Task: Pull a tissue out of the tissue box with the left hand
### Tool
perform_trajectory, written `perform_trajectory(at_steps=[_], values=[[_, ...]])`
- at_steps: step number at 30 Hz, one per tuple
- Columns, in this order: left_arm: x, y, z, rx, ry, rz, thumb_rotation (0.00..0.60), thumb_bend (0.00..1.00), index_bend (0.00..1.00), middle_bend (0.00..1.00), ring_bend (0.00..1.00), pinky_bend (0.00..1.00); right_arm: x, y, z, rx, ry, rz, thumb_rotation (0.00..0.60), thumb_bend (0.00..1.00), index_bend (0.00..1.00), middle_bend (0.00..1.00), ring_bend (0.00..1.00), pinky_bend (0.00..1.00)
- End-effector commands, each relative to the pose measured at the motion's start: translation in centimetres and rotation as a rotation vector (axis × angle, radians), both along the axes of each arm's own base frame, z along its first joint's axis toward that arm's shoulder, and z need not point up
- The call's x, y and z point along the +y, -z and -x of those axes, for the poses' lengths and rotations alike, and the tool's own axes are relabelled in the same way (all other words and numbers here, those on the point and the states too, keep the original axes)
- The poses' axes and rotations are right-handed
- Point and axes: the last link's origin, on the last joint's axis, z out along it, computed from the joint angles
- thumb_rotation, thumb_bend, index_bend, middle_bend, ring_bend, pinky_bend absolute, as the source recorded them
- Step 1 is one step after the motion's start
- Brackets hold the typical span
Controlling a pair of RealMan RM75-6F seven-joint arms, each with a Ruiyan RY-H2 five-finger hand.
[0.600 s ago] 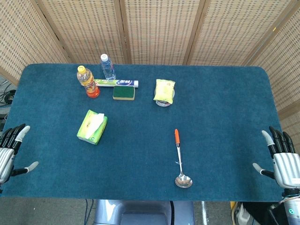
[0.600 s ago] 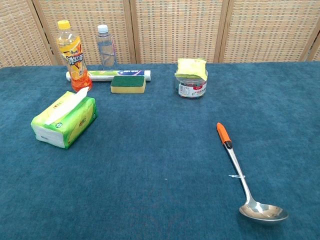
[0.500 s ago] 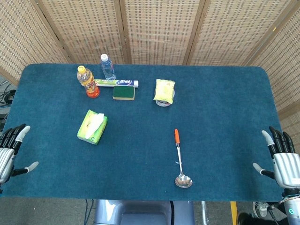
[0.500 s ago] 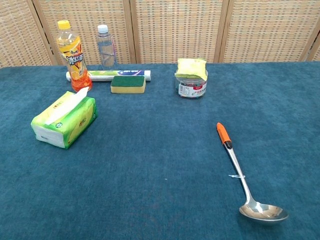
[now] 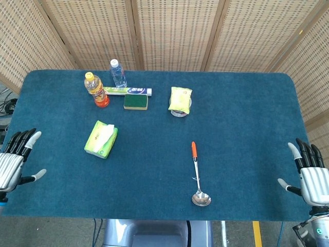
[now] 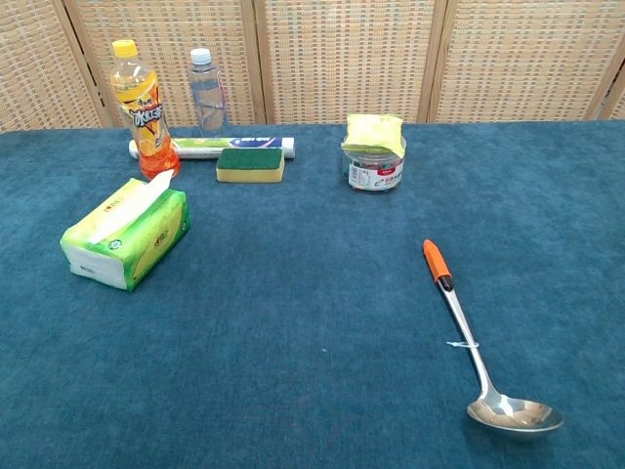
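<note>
A green and yellow tissue box (image 5: 101, 139) (image 6: 125, 237) lies on the left half of the blue table, with a white tissue (image 5: 106, 133) (image 6: 130, 205) sticking out of its top slot. My left hand (image 5: 14, 162) hovers at the table's left edge, well to the left of the box, fingers spread and empty. At the table's right edge is my right hand (image 5: 311, 176), also spread and empty. Neither hand shows in the chest view.
Behind the box stand an orange drink bottle (image 5: 95, 90) and a clear water bottle (image 5: 117, 73). A tube (image 5: 128, 91), a green sponge (image 5: 135, 101) and a jar with a yellow pack (image 5: 180, 100) lie farther back. An orange-handled ladle (image 5: 197, 174) lies centre right.
My left hand has shifted slightly right and up, toward the table. The right hand and all objects have stayed put.
</note>
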Motion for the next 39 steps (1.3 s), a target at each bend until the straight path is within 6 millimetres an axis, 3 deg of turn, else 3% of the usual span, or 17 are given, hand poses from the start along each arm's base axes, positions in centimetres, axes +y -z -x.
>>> perform_trajectory(at_steps=[1,5,8,14,22,28,33,39], values=[[5.2,1.9,-0.6,0.194,0.238,0.088,0.6,0.23,0.0,0.0,0.0,0.0,-0.2,0.1,0.0,0.004,0.007,0.002,0.6,0.0,0.0,0.0,0.0,0.0],[7.9,3.4,-0.9,0.319,0.344,0.119,0.6,0.28,0.0,0.0,0.0,0.0,-0.4,0.1,0.2,0.008,0.02,0.005,0.6,0.0,0.0,0.0,0.0,0.0],[9.9,4.5,-2.0,0.393,0.421,0.133,0.6,0.34,0.0,0.0,0.0,0.0,-0.7,0.3,0.4,0.012,0.034,0.002,0.6,0.0,0.0,0.0,0.0,0.0],[12.9,6.9,-4.6,0.562,0.57,0.16,0.6,0.38,0.01,0.0,0.0,0.0,-1.2,0.5,0.6,0.017,0.052,-0.007,0.6,0.0,0.0,0.0,0.0,0.0],[15.1,10.2,-6.9,0.79,0.673,0.236,0.6,0.38,0.04,0.0,0.0,0.0,-1.6,0.3,1.2,0.004,0.078,-0.003,0.6,0.0,0.0,0.0,0.0,0.0],[15.4,11.7,-7.4,0.826,0.68,0.257,0.6,0.39,0.07,0.0,0.0,0.0,-1.7,0.2,1.3,-0.002,0.082,-0.002,0.6,0.0,0.0,0.0,0.0,0.0],[15.4,12.5,-7.6,0.853,0.695,0.268,0.6,0.39,0.23,0.01,0.0,0.01,-1.7,0.0,1.4,-0.009,0.087,0.002,0.6,0.0,0.0,0.0,0.0,0.0],[15.7,12.3,-7.1,0.901,0.713,0.257,0.6,0.4,0.42,0.14,0.04,0.08,-1.8,-0.2,1.6,-0.02,0.092,0.001,0.6,0.0,0.0,0.0,0.0,0.0]])
